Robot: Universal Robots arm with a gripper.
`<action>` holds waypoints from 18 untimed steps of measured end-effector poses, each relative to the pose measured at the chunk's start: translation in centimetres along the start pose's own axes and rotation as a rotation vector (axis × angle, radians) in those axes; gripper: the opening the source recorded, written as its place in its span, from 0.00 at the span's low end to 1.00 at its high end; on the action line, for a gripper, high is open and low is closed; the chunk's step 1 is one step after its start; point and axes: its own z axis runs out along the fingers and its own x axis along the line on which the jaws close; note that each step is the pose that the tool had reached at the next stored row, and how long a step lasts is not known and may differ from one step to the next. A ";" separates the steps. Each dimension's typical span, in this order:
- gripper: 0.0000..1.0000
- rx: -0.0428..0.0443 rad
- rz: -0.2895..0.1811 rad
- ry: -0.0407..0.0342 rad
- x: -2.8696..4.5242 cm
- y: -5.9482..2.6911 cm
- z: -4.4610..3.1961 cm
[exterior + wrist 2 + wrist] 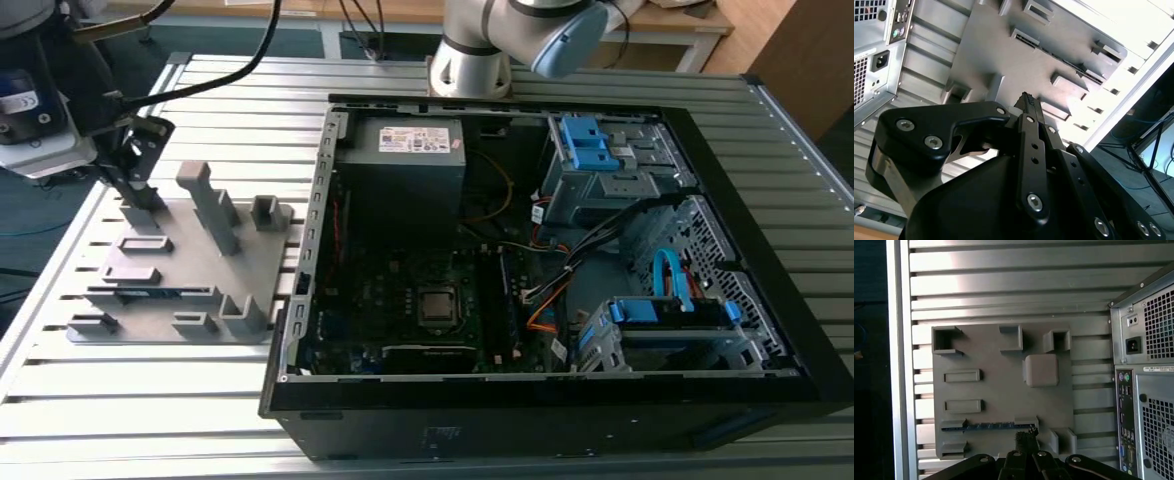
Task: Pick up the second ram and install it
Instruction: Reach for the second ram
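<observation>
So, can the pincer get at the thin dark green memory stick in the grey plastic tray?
Probably yes: the pincer hangs over the grey tray, and the green memory stick lies uncovered in its slot, with nothing between them.

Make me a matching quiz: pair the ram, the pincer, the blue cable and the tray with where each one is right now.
Things:
1. ram
2. pincer
3. blue cable
4. tray

Places:
A. inside the open case
B. on the slatted table, beside the case
C. lying in a slot of the tray
D. over the tray

Pairs: 1-C; 2-D; 3-A; 4-B
</observation>
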 end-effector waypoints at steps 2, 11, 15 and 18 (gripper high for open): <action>0.10 0.0000 0.000 0.0000 0.14 -0.03 0.33; 0.10 0.0000 0.000 0.0000 0.67 -0.15 1.85; 0.10 0.0000 0.000 0.0000 0.90 -0.20 2.46; 0.10 0.0000 0.000 0.0000 1.05 -0.23 2.92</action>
